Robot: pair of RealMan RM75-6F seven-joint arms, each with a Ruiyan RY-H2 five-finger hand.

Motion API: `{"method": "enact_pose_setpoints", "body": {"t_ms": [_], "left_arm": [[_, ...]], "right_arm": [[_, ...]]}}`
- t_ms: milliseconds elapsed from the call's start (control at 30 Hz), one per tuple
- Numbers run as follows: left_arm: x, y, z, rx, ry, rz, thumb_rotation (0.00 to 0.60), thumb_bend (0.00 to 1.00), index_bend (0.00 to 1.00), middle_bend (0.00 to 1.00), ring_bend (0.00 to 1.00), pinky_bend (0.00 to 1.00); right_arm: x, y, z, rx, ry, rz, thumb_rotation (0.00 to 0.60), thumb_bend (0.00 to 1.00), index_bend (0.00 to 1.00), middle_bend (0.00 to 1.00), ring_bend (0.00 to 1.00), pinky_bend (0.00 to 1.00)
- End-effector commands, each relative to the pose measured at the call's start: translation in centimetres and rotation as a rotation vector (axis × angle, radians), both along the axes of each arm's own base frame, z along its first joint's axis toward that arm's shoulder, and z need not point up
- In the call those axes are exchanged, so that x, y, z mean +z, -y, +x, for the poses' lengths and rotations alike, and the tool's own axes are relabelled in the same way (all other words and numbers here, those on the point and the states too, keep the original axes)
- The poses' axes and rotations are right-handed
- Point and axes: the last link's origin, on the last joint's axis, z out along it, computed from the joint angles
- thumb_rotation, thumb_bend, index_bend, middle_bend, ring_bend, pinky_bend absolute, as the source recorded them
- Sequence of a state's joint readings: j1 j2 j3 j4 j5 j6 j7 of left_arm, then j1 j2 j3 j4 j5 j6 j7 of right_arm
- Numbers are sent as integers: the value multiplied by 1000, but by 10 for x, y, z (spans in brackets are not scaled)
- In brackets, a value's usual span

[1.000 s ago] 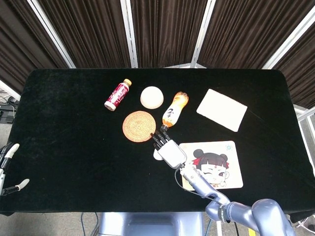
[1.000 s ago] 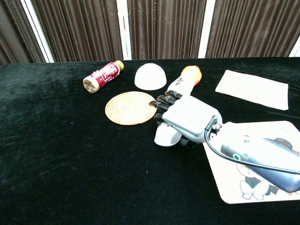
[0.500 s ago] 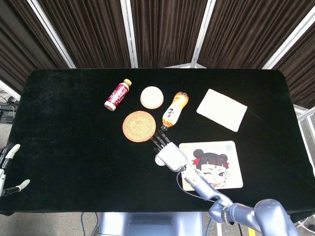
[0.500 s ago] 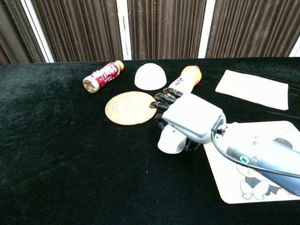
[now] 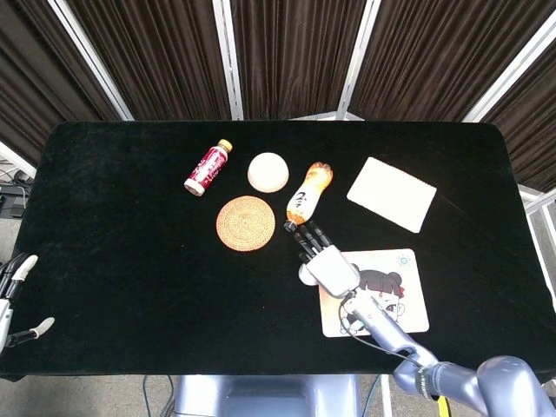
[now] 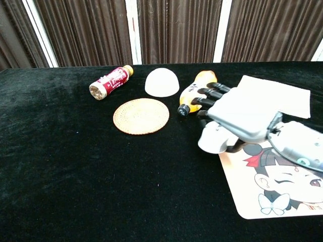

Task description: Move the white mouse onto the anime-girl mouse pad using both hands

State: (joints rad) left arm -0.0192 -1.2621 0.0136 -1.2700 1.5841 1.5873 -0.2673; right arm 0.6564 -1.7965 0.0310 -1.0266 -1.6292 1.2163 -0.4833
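The right hand [image 6: 241, 120] reaches in from the lower right with its palm down and its dark-tipped fingers [image 6: 208, 92] stretched forward toward the back of the table. It is cupped over the small white computer mouse [image 6: 214, 138], holding it from above; in the chest view the rounded white body shows beneath the palm, and in the head view only a pale sliver [image 5: 305, 274] peeks out at the hand's left side. Whether the mouse rests on the cloth or is lifted just clear of it cannot be told. Hand and mouse sit at the upper left corner of the rectangular mouse pad printed with a dark-haired winking anime girl [image 6: 275, 189], the mouse at or just over the pad's edge.

Just ahead of the fingertips lies the orange-and-white plastic bottle with a dark cap [image 6: 194, 92], on its side. To its left are the round woven straw coaster [image 6: 141, 116] and, behind that, the white dome-shaped object [image 6: 161, 82]. Further left lies the red-labelled bottle with a tan cap [image 6: 110, 82], also on its side. Behind the right hand is the flat cream-coloured rectangular cloth [image 6: 275, 94].

The left hand [image 5: 17, 300] shows only in the head view, low at the far left edge beside the black-clothed table [image 5: 122, 234], well apart from everything. It holds nothing, with pale fingertips spread.
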Motion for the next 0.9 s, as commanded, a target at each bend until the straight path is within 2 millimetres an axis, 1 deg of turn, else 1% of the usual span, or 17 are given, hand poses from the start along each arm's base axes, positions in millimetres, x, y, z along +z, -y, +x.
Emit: {"method": "enact_pose_setpoints", "body": {"t_ms": [33,200,467,500,567,700,900], "left_arm": [[0,0,0,0,-2,0,600,124,0,0,0,0],[-1,0,1,0,-7,4,600,123,0,0,0,0],[-2,0,2,-3,-6,-2,600,125,0,0,0,0],[-3,0,3,-4,-9,-4,600,125,0,0,0,0],[-4,0,3,-3,-9,-4,600,124,0,0,0,0],[-4,0,4,-3,-12,-7,600,123,0,0,0,0],[-5,1,5,-4,-4,-20,600,125,0,0,0,0]], "right_arm": [[10,-2,-11,1,-14,-9,600,8,547,129,0,0],[26,-9,-31,26,-52,10,600,8,548,129,0,0],[38,-16,-56,51,-101,52,600,8,548,129,0,0],[40,-20,-63,51,-115,67,600,7,548,129,0,0],[41,-21,-69,62,-131,79,600,7,548,129,0,0],[44,-21,-77,77,-163,85,600,8,549,129,0,0],[50,-21,-83,86,-170,93,600,7,549,129,0,0]]}}
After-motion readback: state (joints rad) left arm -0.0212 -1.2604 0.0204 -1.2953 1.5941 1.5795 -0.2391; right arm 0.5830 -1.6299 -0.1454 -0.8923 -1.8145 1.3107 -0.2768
